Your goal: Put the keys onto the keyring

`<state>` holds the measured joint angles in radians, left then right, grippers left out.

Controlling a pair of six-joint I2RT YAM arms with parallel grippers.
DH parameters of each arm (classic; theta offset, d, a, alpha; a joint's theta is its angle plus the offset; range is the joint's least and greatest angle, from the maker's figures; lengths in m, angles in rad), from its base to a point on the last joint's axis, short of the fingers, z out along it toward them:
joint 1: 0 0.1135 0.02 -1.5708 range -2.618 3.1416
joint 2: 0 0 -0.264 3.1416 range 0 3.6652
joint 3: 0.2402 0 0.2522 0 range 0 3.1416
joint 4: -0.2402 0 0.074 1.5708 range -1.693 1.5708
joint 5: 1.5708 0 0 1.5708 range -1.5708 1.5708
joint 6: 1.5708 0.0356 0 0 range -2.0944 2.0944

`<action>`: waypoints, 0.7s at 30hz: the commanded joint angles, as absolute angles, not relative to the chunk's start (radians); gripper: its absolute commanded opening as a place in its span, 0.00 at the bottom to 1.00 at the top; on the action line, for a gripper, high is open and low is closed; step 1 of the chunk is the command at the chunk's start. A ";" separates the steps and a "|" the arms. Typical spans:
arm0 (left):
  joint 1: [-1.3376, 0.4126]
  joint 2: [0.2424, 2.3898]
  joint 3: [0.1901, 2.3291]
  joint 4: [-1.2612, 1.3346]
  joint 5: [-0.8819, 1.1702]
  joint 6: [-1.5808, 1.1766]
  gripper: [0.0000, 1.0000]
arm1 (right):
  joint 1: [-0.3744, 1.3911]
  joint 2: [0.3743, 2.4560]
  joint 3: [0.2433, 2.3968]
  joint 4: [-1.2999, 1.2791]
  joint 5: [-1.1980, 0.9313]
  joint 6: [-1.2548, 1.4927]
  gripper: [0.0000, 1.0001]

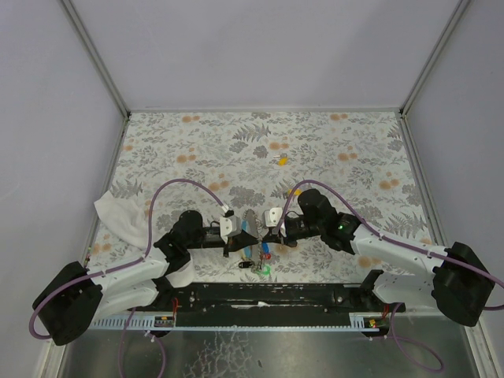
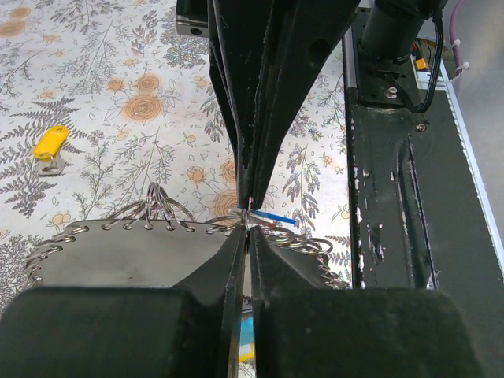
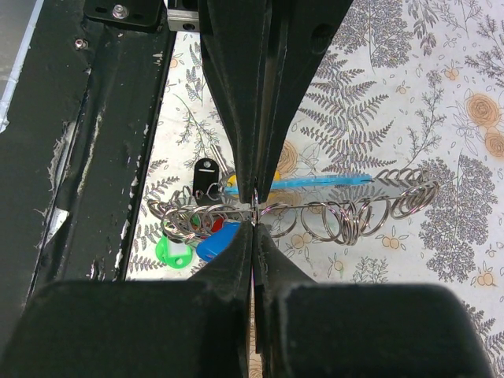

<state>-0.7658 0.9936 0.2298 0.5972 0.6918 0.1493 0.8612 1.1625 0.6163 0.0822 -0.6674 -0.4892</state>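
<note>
step in hand: both arms meet over the near middle of the bench [image 1: 197, 134], working the keyring [image 3: 339, 206] between them; i judge it is being steadied or prised open for a key.
left pincer [image 2: 247, 236]: closed to a thin slit, nipping the keyring's wire at its tips.
right pincer [image 3: 253, 228]: also closed to a slit, biting the same wire tip to tip with the left one.
keyring position: lifted between the two pincers, its strap with a light-blue section running level and a row of wire rings hanging off it.
doing it well: keep each bite on the wire alone, draw apart gently so the coil gapes without slipping, and hold the strap level so the rings do not tangle.
risk: the wire is thin and could spring out of either grip.
keys counted: six sure ones. black key [image 3: 205, 175], green key [image 3: 173, 252], blue key [image 3: 219, 240] and red key [image 3: 214, 224] bunch at the keyring's near end; whether they are threaded, i cannot tell. yellow key [image 1: 280, 160] lies alone, well apart on the far middle; another yellow key lies behind the right arm.
rings: many, too overlapped to count.
white cloth [image 1: 118, 214]: one, at the left edge.
</note>
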 commanded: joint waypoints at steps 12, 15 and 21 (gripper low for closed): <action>-0.780 1.018 0.325 0.546 0.671 0.151 0.00 | 0.867 1.132 0.687 0.091 -0.673 -0.501 0.00; -0.782 1.023 0.331 0.533 0.665 0.158 0.00 | 0.867 1.131 0.692 0.079 -0.664 -0.509 0.00; -0.782 1.030 0.342 0.513 0.648 0.155 0.00 | 0.866 1.108 0.686 0.063 -0.632 -0.515 0.00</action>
<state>-0.7773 1.0241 0.2989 0.5022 0.6682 0.1482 0.8612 1.1549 0.6350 0.0311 -0.6361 -0.5003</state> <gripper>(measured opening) 0.010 0.011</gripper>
